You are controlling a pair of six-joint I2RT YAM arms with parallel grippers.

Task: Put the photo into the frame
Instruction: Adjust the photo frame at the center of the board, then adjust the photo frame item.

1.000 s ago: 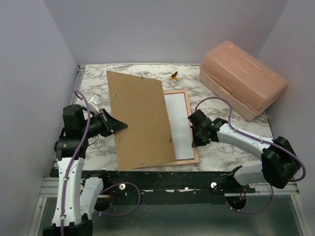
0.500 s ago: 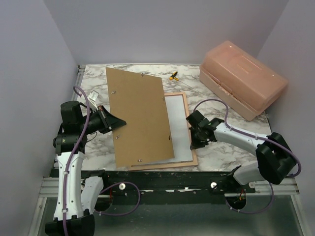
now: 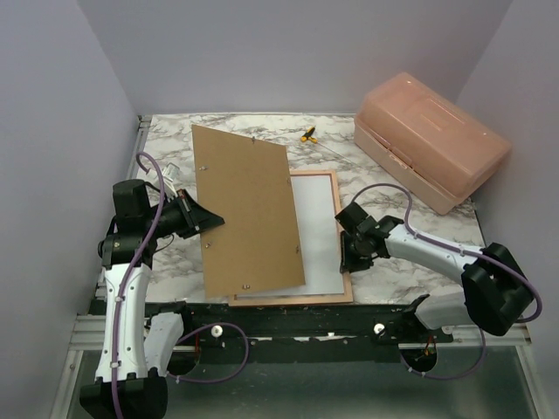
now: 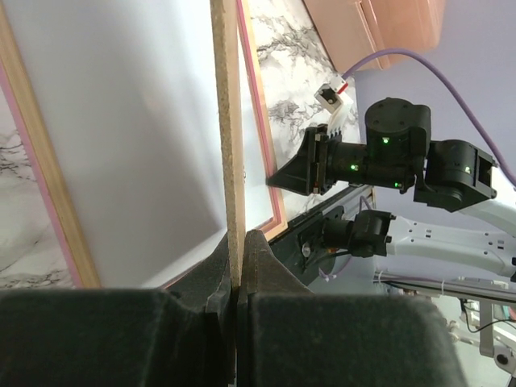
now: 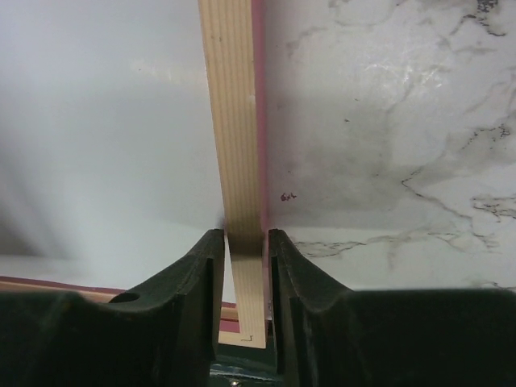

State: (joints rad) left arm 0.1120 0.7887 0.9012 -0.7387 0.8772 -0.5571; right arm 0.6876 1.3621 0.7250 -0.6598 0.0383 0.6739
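The frame [image 3: 339, 209] lies on the marble table with its light wood back up, and its pink edge shows in the right wrist view [image 5: 260, 121]. Inside it lies the photo [image 3: 316, 231], white back up [image 5: 97, 121]. The brown backing board [image 3: 244, 209] is held tilted over the frame's left part. My left gripper [image 3: 210, 223] is shut on the board's left edge [image 4: 228, 121]. My right gripper [image 3: 347, 262] straddles the frame's right rail [image 5: 234, 121], jaws slightly open with a thin gap beside the rail.
A salmon plastic box [image 3: 432, 148] stands at the back right. A small yellow and black object [image 3: 307, 134] lies at the back near the board's far corner. Purple walls close in the left, back and right sides.
The frame with the photo has settled flat and shifted slightly toward the near edge. My right gripper's jaws have widened around the rail. The board has moved little.
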